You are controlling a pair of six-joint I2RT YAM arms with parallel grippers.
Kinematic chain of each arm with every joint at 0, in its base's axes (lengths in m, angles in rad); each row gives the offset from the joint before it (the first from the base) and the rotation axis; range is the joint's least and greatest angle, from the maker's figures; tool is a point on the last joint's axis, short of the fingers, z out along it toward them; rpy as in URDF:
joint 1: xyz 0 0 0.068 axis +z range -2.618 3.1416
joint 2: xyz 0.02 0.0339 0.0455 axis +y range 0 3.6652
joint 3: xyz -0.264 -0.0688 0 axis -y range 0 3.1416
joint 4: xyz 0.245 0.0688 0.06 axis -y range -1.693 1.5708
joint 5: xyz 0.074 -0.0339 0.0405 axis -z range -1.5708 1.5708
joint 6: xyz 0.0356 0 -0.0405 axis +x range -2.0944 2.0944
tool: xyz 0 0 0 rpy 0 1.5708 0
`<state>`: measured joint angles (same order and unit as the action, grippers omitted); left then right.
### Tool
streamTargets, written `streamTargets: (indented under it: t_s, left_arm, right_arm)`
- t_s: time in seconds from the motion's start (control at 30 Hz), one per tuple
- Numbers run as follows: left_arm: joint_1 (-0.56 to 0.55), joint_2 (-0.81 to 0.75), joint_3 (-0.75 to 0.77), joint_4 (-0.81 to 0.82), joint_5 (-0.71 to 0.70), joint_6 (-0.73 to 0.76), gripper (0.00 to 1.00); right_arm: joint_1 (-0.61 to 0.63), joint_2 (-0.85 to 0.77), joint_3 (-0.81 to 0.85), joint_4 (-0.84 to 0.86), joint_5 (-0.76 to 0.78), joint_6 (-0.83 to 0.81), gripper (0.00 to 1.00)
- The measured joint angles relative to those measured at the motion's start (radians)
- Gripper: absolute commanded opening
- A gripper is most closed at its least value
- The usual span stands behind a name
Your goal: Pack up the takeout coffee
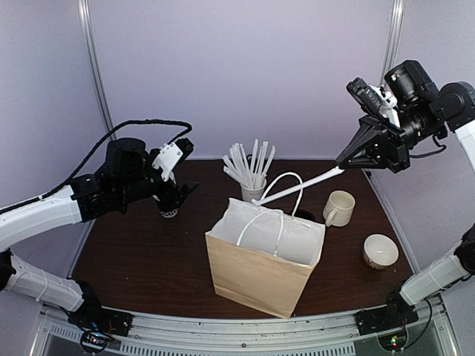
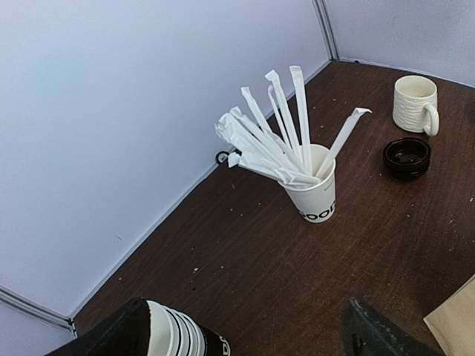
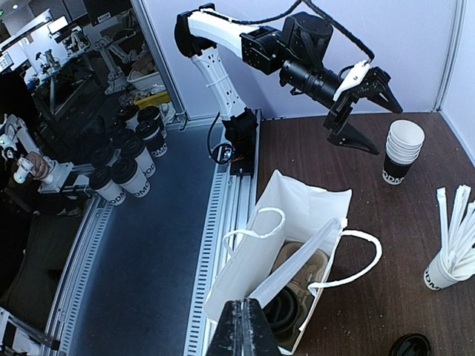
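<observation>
Left fingers (image 1: 177, 194): spread wide, holding nothing, just above the stack of cups (image 1: 169, 212).
Right fingers (image 1: 343, 167): clenched on a white wrapped stick (image 1: 297, 185), slanting over the open paper bag (image 1: 252, 278).
Takeout coffee (image 3: 286, 315): dark round lid, low inside the bag on my desk (image 1: 148, 252).

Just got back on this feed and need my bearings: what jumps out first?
The open paper bag stands mid-table. The right gripper, shut on a long white stick, slants it down toward the bag's mouth. At the left rear, the open left gripper hovers close to a stack of cups.
</observation>
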<state>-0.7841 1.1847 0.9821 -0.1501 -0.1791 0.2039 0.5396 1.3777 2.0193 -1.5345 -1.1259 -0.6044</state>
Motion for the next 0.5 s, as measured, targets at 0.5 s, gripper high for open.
streamTargets:
  t_s: [0.5]
  left_arm:
    - [0.000, 0.000, 0.000, 0.000, 0.001, 0.002, 0.93]
  right_arm:
    - [0.013, 0.004, 0.018, -0.047, -0.019, -0.029, 0.00]
